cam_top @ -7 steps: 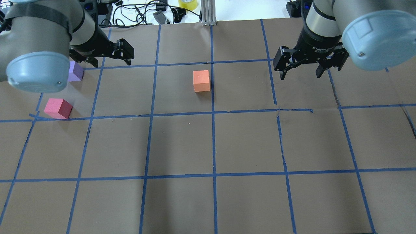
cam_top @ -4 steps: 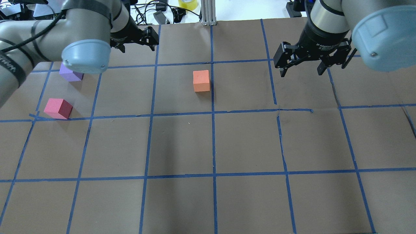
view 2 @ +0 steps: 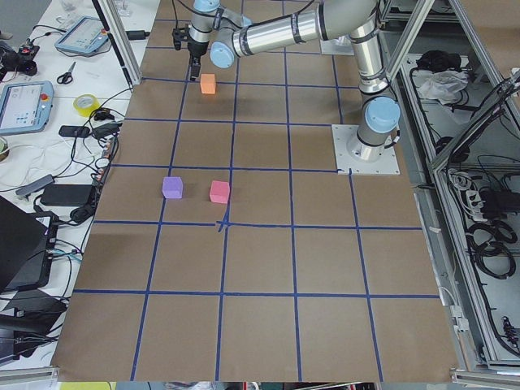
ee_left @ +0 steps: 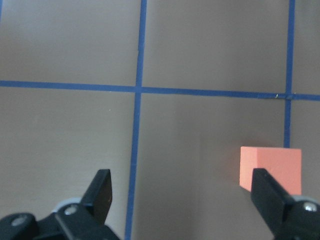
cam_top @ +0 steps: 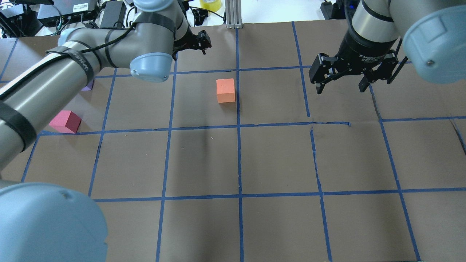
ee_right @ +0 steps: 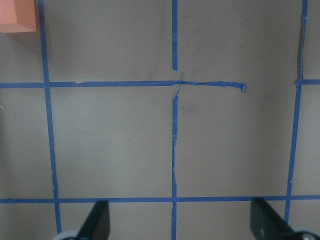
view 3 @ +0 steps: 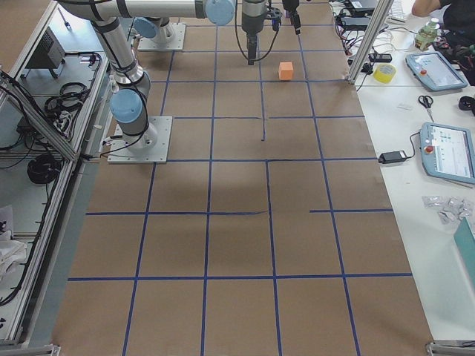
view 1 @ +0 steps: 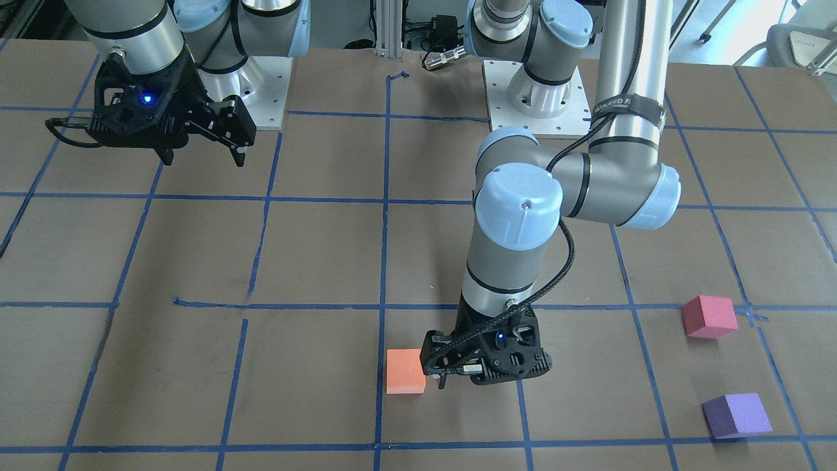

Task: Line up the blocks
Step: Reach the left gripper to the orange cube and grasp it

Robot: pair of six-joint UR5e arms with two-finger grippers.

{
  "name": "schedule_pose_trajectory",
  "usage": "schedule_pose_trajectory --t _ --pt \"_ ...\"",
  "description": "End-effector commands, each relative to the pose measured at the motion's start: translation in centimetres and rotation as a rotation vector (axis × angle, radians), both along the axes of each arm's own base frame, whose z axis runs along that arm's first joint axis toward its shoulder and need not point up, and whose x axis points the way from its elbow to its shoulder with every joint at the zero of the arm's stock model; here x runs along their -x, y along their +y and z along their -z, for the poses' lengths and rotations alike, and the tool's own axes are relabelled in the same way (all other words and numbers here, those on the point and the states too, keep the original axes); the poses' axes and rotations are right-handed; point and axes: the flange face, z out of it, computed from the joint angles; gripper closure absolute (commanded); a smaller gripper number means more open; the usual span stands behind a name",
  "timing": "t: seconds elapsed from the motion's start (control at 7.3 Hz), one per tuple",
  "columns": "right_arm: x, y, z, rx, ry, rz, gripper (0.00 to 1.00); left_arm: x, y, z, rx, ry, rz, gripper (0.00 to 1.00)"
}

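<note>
The orange block sits near the table's middle, far side; it also shows in the front view and the left wrist view. The pinkish-red block and the purple block lie apart at the robot's left; my left arm mostly hides the purple one from overhead. My left gripper is open and empty, hovering just beside the orange block, which lies by one finger. My right gripper is open and empty over bare table to the right.
Brown paper with a blue tape grid covers the table. An aluminium post, a yellow tape roll and cables lie past the far edge. The arm bases stand on the robot's side. My left arm stretches across the left half.
My left arm has swung right, from beside the purple block to next to the orange block. The right gripper has shifted slightly. No block has moved.
</note>
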Motion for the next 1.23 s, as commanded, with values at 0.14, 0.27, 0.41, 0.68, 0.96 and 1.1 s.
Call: schedule_pose_trajectory --t 0.14,0.27,0.41,0.68,0.96,1.1 --pt "0.0 -0.2 -0.1 0.014 0.005 -0.045 0.00 4.3 -0.3 6.9 -0.018 -0.005 -0.004 0.00" --pt "0.1 -0.2 -0.1 0.017 0.006 -0.080 0.00 5.8 0.2 7.9 -0.026 -0.005 0.007 0.00" --pt "0.1 -0.2 -0.2 0.017 0.006 -0.081 0.00 7.2 0.9 8.5 -0.032 0.006 -0.006 0.00" --pt "0.1 -0.2 -0.2 0.017 0.006 -0.079 0.00 8.1 1.5 10.3 -0.058 0.011 -0.032 0.00" --pt "0.0 -0.2 -0.2 0.019 0.005 -0.079 0.00 8.2 1.9 14.1 -0.110 -0.021 -0.030 0.27" --pt "0.0 -0.3 -0.1 0.019 0.005 -0.079 0.00 8.3 2.2 13.5 -0.122 -0.019 -0.052 0.99"
